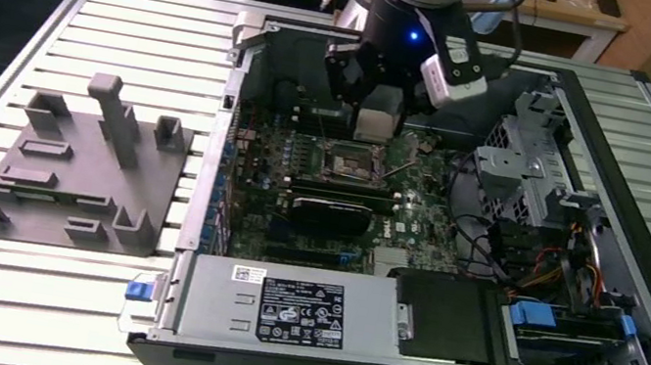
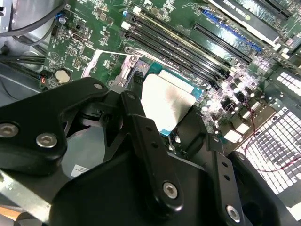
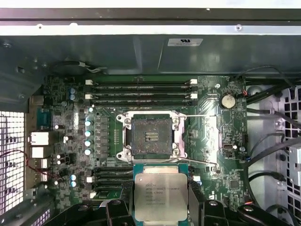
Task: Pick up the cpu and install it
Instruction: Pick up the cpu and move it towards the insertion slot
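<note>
The cpu [image 3: 160, 194], a small square chip with a pale silver top, sits between the black fingers [image 3: 123, 207] of my gripper [image 3: 160, 203], which is shut on its edges. In the second wrist view the cpu [image 2: 167, 100] shows tilted between the two fingers [image 2: 139, 123]. It hangs a little above the green motherboard, just beside the open black socket [image 3: 151, 136], whose metal frame is folded back. In the exterior view the gripper [image 1: 372, 129] hovers inside the open computer case, just behind the socket [image 1: 353, 161].
The case [image 1: 212, 223] lies open on a slatted white table. A grey fixture [image 1: 77, 166] stands on the exterior view's left. Memory slots [image 3: 141, 92] run beside the socket. A black card [image 1: 332, 209], the power supply [image 1: 292, 308] and drive cages with cables [image 1: 534, 207] crowd the case.
</note>
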`<state>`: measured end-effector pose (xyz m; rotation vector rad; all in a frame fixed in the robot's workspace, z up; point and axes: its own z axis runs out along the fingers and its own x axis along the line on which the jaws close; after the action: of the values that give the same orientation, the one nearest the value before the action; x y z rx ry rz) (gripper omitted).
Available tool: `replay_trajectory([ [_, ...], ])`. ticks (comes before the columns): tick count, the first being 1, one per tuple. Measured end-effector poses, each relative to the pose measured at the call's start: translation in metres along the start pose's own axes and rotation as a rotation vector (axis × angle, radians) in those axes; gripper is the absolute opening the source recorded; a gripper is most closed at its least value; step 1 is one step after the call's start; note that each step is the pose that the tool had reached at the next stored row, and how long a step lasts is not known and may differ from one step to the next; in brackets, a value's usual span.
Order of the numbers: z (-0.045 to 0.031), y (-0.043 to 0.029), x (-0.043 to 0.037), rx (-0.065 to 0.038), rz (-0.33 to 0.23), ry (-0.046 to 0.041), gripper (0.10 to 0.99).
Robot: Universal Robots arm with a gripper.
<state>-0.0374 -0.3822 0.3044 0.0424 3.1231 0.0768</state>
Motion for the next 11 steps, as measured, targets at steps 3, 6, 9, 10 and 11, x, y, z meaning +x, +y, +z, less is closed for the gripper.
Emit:
replay_trajectory([
  [3, 0.0035, 0.0014, 0.0001, 0.0, 0.0, 0.0002, 0.541],
  [6, 0.0069, 0.0026, 0.0002, 0.0, 0.0, 0.0004, 0.541],
  [9, 0.0104, 0.004, 0.0003, 0.0, 0.0, 0.0006, 0.541],
  [10, 0.0116, 0.0045, 0.0003, 0.0, 0.0, 0.0007, 0.541],
  [11, 0.0129, 0.0051, 0.0004, 0.0, 0.0, 0.0007, 0.541],
])
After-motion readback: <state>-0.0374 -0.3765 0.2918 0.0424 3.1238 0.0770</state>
